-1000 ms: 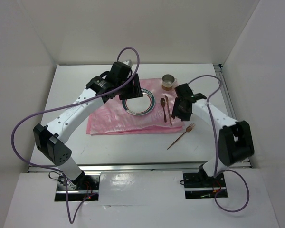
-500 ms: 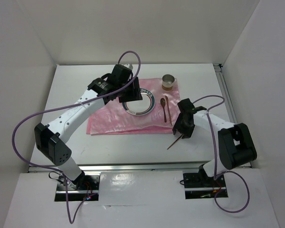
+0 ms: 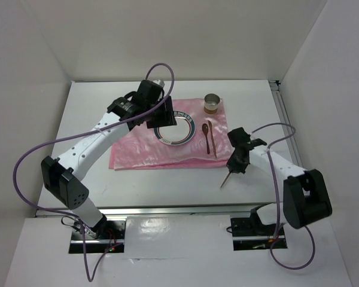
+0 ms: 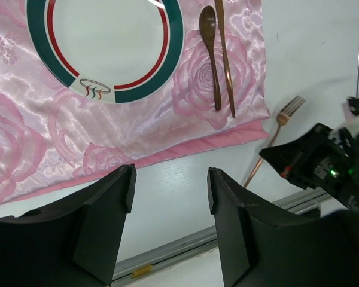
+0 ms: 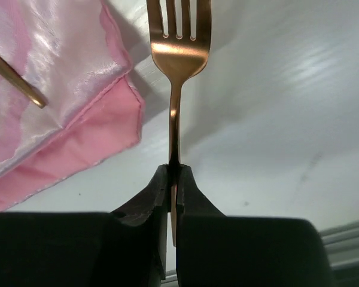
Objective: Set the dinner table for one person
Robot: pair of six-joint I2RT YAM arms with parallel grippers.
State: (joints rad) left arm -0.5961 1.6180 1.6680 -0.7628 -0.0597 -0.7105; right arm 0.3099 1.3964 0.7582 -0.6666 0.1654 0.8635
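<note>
On the white dinner table (image 3: 167, 185) lies a pink cloth (image 3: 137, 152) carrying a green-and-red rimmed plate (image 3: 178, 133), a copper spoon (image 3: 206, 133) and a slim copper knife (image 3: 213, 142). A copper fork (image 5: 178, 54) sits just off the cloth's right corner, tines pointing away from my wrist. My right gripper (image 5: 174, 170) is shut on the fork's handle, low over the table. In the top view the fork's handle end (image 3: 225, 179) pokes out below the right gripper (image 3: 234, 165). My left gripper (image 4: 170, 185) is open and empty, hovering above the plate's far left rim (image 3: 166, 113).
A small metal cup (image 3: 212, 103) stands on the cloth's back right corner. A silver rail (image 4: 191, 242) runs along the table's near edge, another along the right edge (image 3: 282, 113). White walls close in the back and both sides.
My right gripper came down toward the near right, off the cloth, and shut on the fork's handle. The fork has swung to a steeper angle. The left arm has barely shifted.
</note>
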